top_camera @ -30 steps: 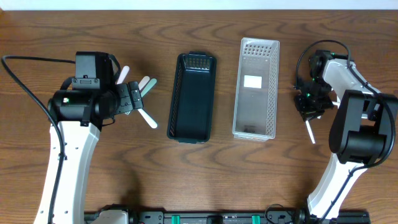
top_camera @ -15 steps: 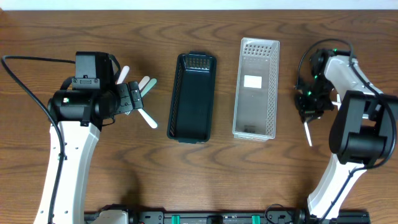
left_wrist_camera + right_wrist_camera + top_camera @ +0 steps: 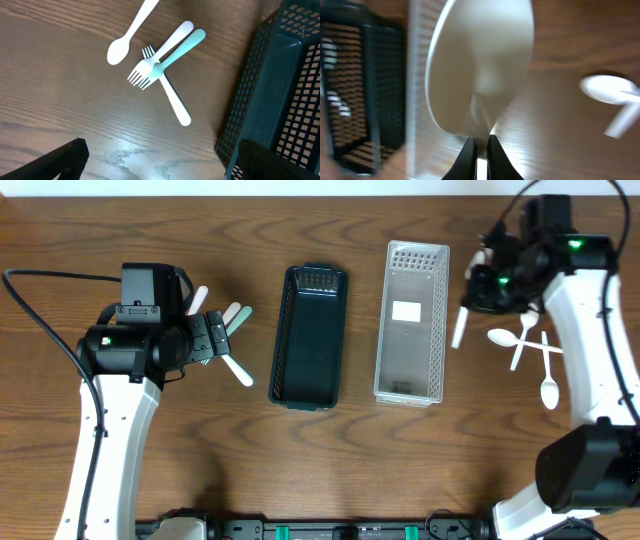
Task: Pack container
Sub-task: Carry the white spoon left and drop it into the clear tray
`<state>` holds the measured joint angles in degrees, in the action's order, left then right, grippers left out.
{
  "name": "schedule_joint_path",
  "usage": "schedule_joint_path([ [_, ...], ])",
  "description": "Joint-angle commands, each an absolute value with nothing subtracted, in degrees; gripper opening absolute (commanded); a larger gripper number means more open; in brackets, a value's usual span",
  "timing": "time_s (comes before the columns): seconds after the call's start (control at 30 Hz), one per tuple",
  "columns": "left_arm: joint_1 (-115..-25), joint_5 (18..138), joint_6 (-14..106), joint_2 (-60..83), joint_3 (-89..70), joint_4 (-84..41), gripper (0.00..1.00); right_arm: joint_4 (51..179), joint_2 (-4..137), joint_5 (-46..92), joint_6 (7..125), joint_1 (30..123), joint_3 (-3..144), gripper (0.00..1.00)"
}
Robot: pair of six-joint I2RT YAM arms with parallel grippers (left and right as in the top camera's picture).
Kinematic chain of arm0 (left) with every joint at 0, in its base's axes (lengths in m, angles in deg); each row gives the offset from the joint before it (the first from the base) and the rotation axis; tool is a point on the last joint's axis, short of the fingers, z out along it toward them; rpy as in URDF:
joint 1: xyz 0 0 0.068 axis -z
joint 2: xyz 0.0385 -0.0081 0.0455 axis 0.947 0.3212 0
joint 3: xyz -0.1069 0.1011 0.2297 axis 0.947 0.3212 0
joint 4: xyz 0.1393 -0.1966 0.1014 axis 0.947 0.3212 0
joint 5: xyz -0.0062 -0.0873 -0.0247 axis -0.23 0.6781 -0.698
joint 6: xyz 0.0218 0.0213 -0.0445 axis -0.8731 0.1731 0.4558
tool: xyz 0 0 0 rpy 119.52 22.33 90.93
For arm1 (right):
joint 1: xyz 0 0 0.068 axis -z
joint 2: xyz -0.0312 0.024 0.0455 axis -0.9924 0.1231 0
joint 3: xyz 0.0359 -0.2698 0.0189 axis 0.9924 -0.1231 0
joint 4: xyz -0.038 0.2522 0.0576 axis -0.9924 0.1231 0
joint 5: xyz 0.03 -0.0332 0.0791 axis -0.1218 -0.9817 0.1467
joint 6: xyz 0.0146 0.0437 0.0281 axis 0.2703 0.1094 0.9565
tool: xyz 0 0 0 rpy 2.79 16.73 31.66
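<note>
Right fingers [image 3: 468, 156] have a white plastic spoon [image 3: 480, 65] clamped, right by the clear plastic basket [image 3: 412, 370]. Left fingers [image 3: 60, 160] are wide apart.

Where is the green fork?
On the robot's left: in the left wrist view the green fork lies crossed with white forks, beside the dark basket.

A robotics lab: left arm [image 3: 100, 440] and right arm [image 3: 580, 310] mounted at a wood-grain table [image 3: 330, 470], cable [image 3: 60, 276] trailing.
</note>
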<state>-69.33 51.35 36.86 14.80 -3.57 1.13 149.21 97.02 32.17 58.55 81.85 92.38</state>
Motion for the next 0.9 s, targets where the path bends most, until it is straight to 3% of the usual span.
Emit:
schedule_joint_path([
  [0.0,-69.59,50.43,36.49,14.84,-4.82,1.35,0.98,146.7,98.79,31.62,71.78,76.53,90.85,0.01],
  [0.3,-69.59,50.43,36.49,14.84,-4.82,1.35,0.98,135.77,102.4,19.25,83.34,69.61,83.44,0.02],
  [0.4,-69.59,50.43,36.49,14.84,-4.82,1.35,0.98,135.49,102.79,19.1,83.32,69.78,82.76,0.14],
  [0.5,-69.59,50.43,36.49,14.84,-4.82,1.35,0.98,135.27,102.29,19.16,81.9,70.02,82.94,0.45],
  [0.67,-69.59,50.43,36.49,14.84,-4.82,1.35,0.98,135.27,100.28,19.23,72.94,71.6,84.73,0.56],
  [0.87,-69.59,50.43,36.49,14.84,-4.82,1.35,0.98,134.83,97.24,14.68,69.74,79.22,84.97,0.54],
])
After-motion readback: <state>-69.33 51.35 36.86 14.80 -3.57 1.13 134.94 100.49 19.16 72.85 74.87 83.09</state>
